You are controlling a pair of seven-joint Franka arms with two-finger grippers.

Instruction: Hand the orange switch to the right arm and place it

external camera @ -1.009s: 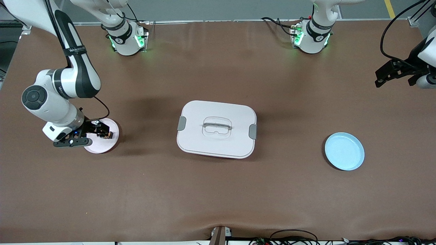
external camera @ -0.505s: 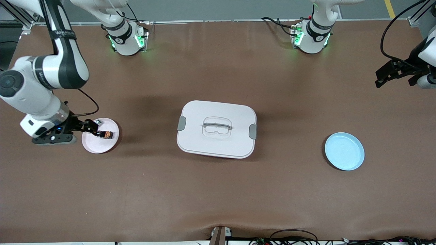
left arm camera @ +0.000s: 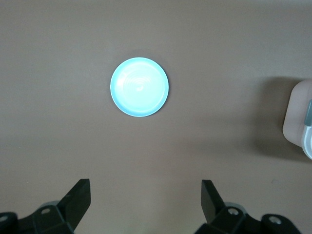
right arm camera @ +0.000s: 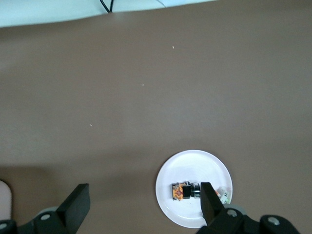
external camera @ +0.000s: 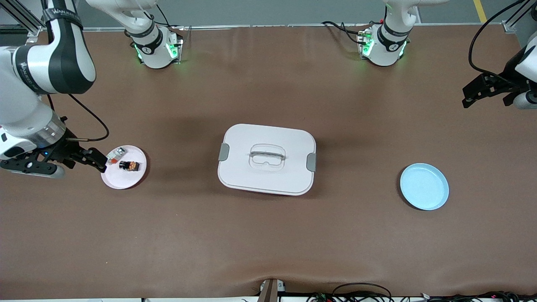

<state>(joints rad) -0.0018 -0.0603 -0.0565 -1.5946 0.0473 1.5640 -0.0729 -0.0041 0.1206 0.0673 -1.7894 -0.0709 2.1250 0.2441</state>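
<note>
The orange switch (external camera: 129,165) lies loose on the pink plate (external camera: 119,179) toward the right arm's end of the table, and nothing touches it. In the right wrist view the orange switch (right arm camera: 183,190) shows as a black block with an orange middle on the plate (right arm camera: 190,163). My right gripper (external camera: 95,161) is open and empty, just off the plate's rim on the side away from the box. That gripper (right arm camera: 145,192) has one finger crossing the plate's edge in its own view. My left gripper (external camera: 472,97) waits open and empty at the left arm's end of the table, the gripper (left arm camera: 146,187) looking down on bare mat.
A small white-and-grey piece (external camera: 114,156) with a red-orange patch shares the pink plate. A white lidded box (external camera: 267,159) with grey latches sits mid-table. A light blue plate (external camera: 424,186) lies toward the left arm's end, the blue plate (left arm camera: 139,87) also showing in the left wrist view.
My right gripper has drawn back off the pink plate toward the right arm's end of the table, leaving the switch lying there and uncovering the white-and-grey piece. The left arm has not moved.
</note>
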